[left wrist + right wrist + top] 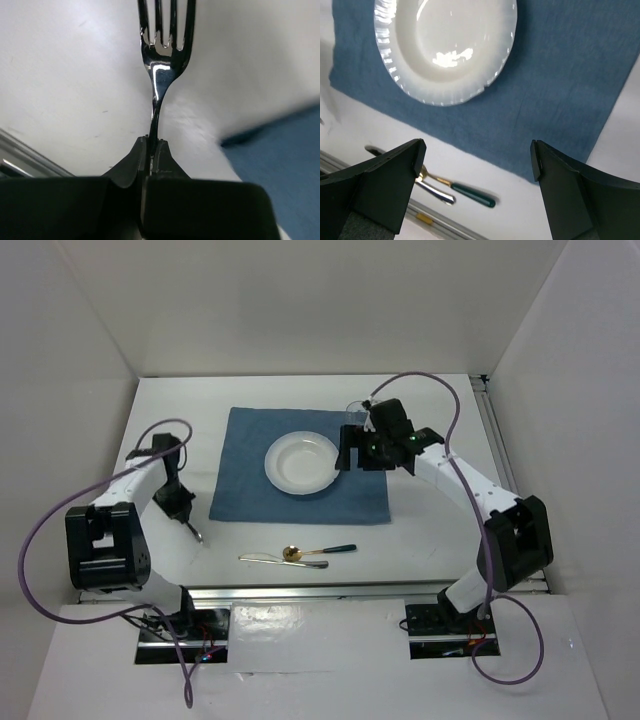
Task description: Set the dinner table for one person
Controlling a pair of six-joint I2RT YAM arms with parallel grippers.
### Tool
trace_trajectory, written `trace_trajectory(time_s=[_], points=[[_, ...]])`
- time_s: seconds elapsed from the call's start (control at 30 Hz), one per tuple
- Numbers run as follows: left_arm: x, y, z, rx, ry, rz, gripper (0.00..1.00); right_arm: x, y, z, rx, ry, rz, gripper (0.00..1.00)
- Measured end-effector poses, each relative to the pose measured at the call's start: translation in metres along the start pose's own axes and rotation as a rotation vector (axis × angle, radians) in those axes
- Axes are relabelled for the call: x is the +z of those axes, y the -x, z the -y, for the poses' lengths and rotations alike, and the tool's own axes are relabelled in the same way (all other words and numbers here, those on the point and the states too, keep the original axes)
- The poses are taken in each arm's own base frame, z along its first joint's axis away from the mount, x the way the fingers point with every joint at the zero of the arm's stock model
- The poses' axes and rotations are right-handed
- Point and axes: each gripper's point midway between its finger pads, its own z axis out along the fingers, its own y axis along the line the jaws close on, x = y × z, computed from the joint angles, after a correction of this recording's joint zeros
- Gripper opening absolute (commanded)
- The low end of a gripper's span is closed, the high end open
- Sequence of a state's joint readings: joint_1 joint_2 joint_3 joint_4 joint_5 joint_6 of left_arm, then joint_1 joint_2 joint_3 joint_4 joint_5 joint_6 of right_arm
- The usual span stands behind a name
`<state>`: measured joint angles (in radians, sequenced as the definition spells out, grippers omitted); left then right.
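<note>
The dinner table (430,530) is a white top with white walls. A blue placemat (300,480) lies in its middle with a white plate (303,463) on it. My left gripper (183,508) is left of the placemat, shut on the handle of a steel fork (196,533). In the left wrist view the fork (162,65) sticks out of the closed gripper (151,142), tines forward, over the white top. My right gripper (355,455) is open and empty above the placemat's right part, beside the plate (445,45). It shows wide open in the right wrist view (477,155).
A steel knife (268,559) and a gold spoon with a green handle (320,551) lie near the table's front edge; the spoon's handle (472,195) shows between my right jaws. A clear glass (355,408) seems to stand behind my right gripper. A metal rail (330,590) runs along the front.
</note>
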<state>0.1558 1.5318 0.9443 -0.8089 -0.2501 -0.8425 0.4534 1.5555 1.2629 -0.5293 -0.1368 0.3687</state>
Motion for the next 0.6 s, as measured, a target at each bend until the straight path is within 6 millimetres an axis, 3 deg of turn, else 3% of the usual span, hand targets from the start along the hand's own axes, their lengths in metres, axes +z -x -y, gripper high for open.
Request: trace_trajectory(time_s=[0.07,0.17,0.27,0.37,0.6], points=[[-0.027,0.017,0.025,0.130,-0.068,0.065,0.00,-0.004,-0.015,-0.002,-0.017,0.004,-0.016,0.99],[-0.083,0.051,0.084,0.313,-0.175,0.221,0.00,-0.007,-0.039,0.001,-0.059,0.004,-0.056,0.97],[-0.121,0.056,0.138,0.461,-0.259,0.346,0.00,-0.003,-0.056,0.005,-0.099,-0.011,-0.092,0.96],[-0.120,0.027,0.166,0.607,-0.272,0.320,0.00,0.000,-0.072,0.007,-0.135,-0.023,-0.127,1.00],[-0.070,-0.015,0.209,0.810,-0.163,0.211,0.00,-0.005,-0.082,-0.009,-0.240,-0.011,-0.122,1.00]])
